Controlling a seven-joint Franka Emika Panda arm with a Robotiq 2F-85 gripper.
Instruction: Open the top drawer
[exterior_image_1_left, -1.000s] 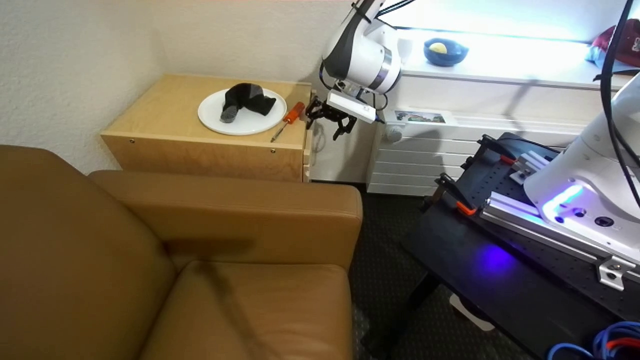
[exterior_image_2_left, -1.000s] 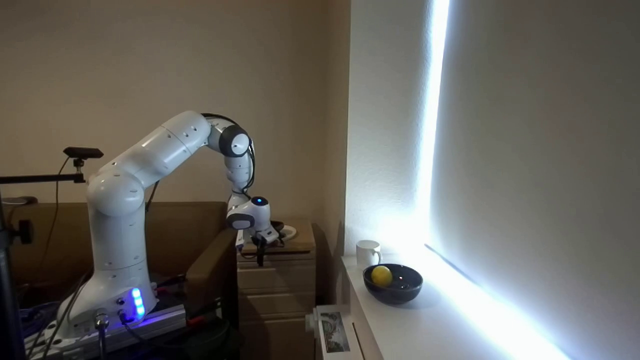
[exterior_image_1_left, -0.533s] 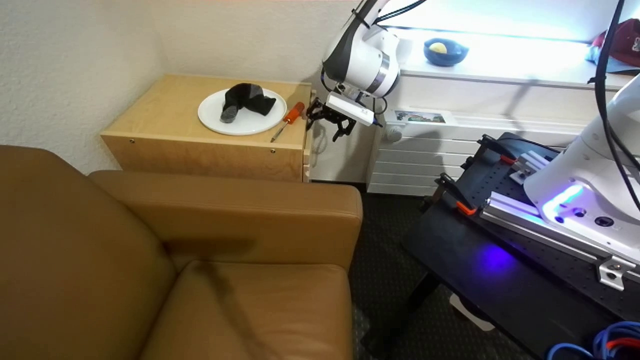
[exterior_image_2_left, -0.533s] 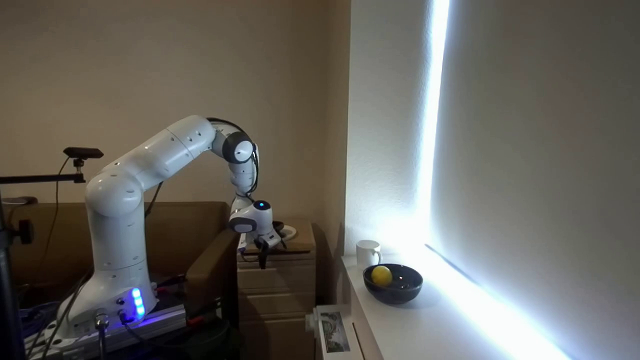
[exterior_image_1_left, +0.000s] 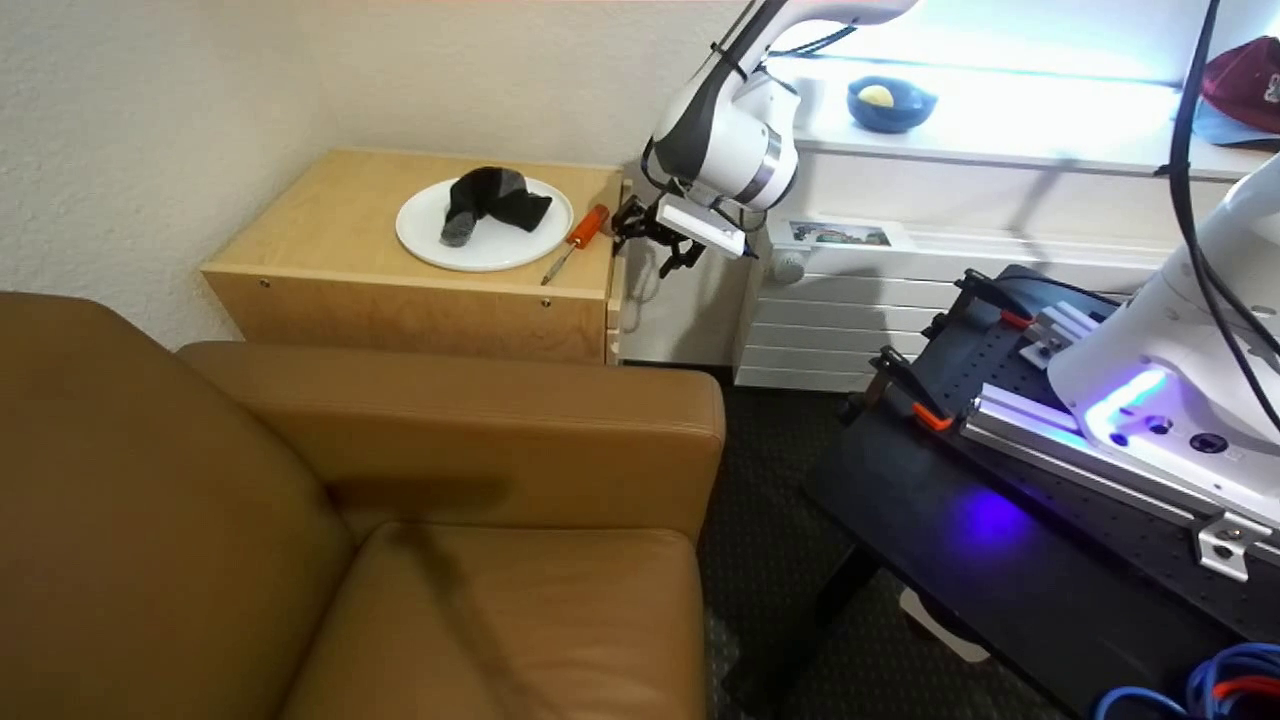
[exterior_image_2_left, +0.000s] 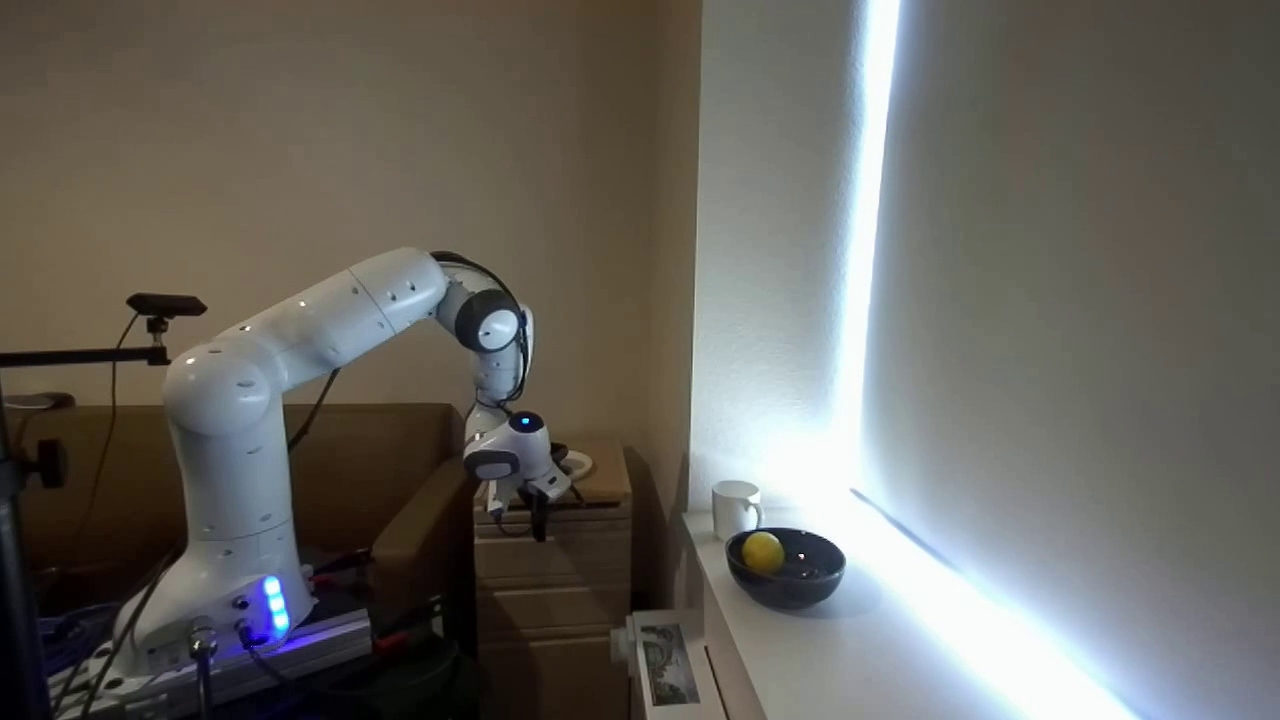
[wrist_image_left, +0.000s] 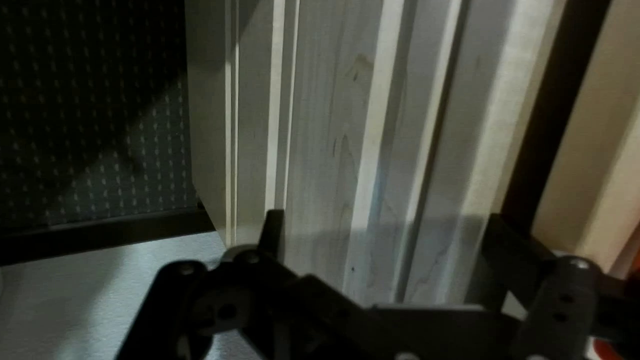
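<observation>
The top drawer's pale wood front shows in the wrist view as a narrow strip beside a dark gap under the cabinet top. In an exterior view it is a thin strip just below the cabinet top. My gripper is open and empty, facing the drawer fronts. Its right finger overlaps the dark gap at the drawer's upper edge; the left finger is over a lower drawer. I cannot tell whether a finger touches the wood. The gripper also shows in both exterior views, at the cabinet's front.
The light wooden cabinet bears a white plate with a dark sock, and an orange screwdriver near the front edge. A brown sofa adjoins it. A radiator and a windowsill with a bowl and mug are nearby.
My arm has lowered and reached farther forward. In an exterior view the gripper has moved a little right and down along the cabinet front. The drawer has not visibly moved.
</observation>
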